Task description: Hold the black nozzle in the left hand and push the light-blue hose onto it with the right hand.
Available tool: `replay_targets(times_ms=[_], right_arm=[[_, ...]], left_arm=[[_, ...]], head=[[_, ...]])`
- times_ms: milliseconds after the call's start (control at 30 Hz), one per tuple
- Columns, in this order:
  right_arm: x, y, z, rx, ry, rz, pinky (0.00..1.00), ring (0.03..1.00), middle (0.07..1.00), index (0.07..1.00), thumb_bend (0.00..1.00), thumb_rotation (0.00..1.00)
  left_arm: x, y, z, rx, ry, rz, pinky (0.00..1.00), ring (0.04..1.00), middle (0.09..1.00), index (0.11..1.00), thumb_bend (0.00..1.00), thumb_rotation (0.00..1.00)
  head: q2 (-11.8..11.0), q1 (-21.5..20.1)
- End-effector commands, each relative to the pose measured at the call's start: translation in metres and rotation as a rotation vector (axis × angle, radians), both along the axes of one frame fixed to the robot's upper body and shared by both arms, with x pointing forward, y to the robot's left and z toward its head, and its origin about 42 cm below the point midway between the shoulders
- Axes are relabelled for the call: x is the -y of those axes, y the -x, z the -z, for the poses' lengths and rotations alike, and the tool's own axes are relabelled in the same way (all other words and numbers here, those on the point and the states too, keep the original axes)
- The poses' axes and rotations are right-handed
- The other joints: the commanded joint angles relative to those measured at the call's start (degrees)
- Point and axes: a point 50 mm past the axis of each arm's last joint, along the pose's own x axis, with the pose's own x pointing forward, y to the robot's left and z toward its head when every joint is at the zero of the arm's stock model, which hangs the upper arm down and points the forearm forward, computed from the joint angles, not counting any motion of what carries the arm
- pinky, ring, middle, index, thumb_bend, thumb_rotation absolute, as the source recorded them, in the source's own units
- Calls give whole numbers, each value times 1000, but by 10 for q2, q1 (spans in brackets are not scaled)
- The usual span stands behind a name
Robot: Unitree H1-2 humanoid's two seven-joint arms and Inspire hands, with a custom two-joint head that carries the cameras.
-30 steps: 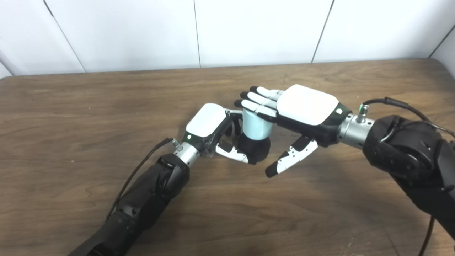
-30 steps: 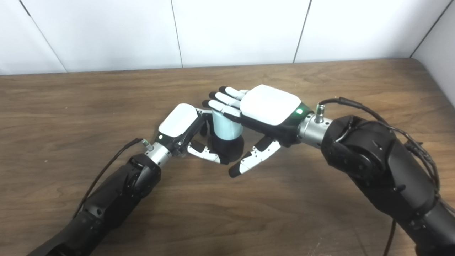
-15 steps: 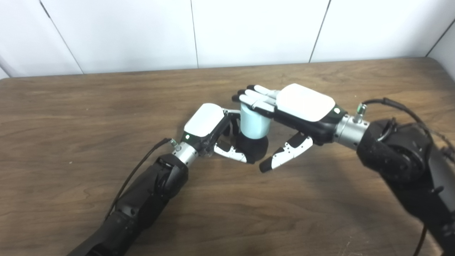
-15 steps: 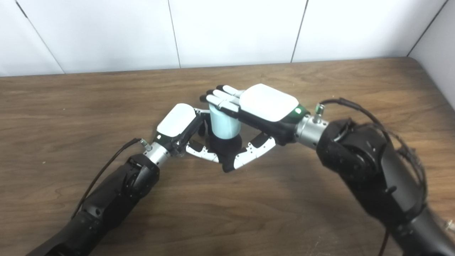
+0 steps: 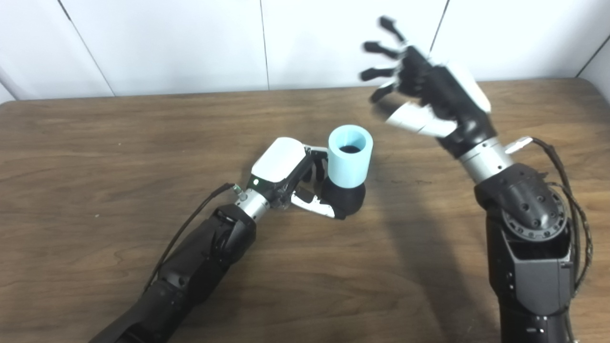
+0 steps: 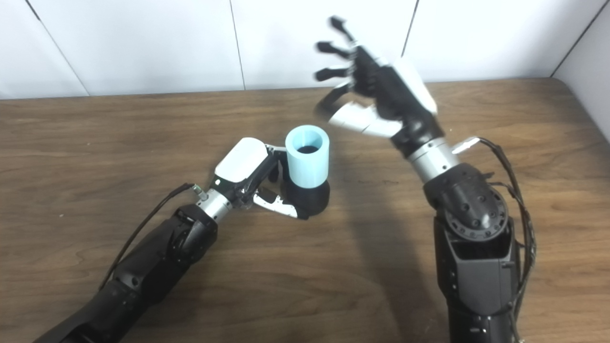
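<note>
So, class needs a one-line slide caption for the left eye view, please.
Left hand grips the black nozzle with the light-blue hose seated on it; open right hand raised clear above the table.

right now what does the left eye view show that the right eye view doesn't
Only the left eye view shows the table's rounded far-left corner. Both views show the side wall meeting the table at far right. Both show the left hand shut on the black nozzle, the light-blue hose standing upright on it with its open end up, and the right hand raised clear of them, fingers spread, somewhat blurred.
</note>
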Motion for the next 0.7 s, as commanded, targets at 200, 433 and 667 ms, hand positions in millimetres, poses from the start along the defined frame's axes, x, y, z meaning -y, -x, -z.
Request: replay_targets(times_ms=[200,433,667], right_arm=[[27,-21,5,-56,26,147,507,635,786,829,576,344],[32,-25,17,-142,259,180,409,553,681,700,589,8],[29,-23,24,20,526,171,379,513,620,630,732,0]], left_arm=[[-25,32,63,-203,-180,-21,305,390,406,500,522,0],[-29,32,64,-191,-189,-21,288,371,399,499,521,0],[-32,31,62,-191,-197,-17,276,364,396,498,521,0]], head=[[0,1],[0,5],[0,4]])
